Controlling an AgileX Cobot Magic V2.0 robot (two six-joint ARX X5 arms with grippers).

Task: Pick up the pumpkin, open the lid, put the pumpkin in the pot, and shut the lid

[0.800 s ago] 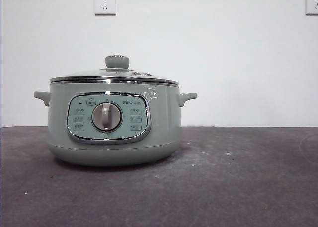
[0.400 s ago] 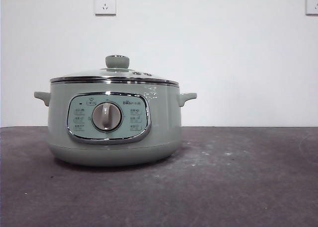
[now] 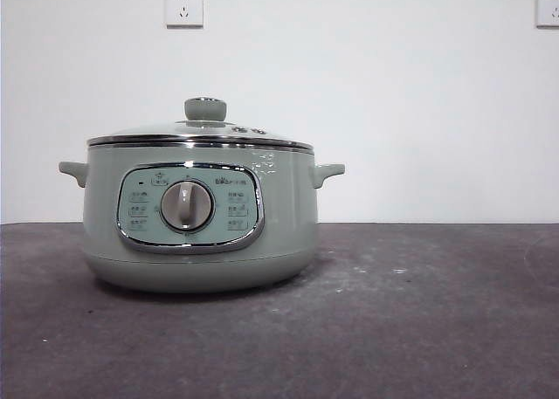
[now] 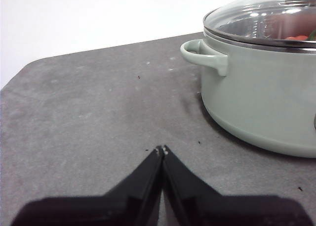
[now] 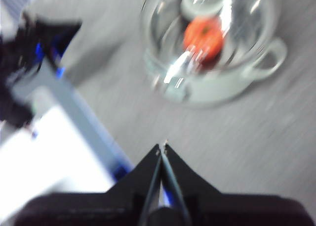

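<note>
The pale green pot (image 3: 201, 216) stands on the dark table, left of centre in the front view. The glass lid (image 3: 201, 133) with its green knob (image 3: 205, 109) sits closed on it. The orange-red pumpkin (image 5: 203, 37) lies inside the pot and shows through the lid in the right wrist view; a red bit of it (image 4: 296, 37) shows in the left wrist view. My left gripper (image 4: 161, 150) is shut and empty, low over the table beside the pot's handle (image 4: 205, 55). My right gripper (image 5: 162, 147) is shut and empty, high above the table, away from the pot (image 5: 212, 63).
Two wall sockets (image 3: 184, 6) are on the white wall behind. The table's edge and blue-framed equipment (image 5: 44, 53) show blurred in the right wrist view. Bare dark table (image 3: 419, 312) lies to the right of the pot.
</note>
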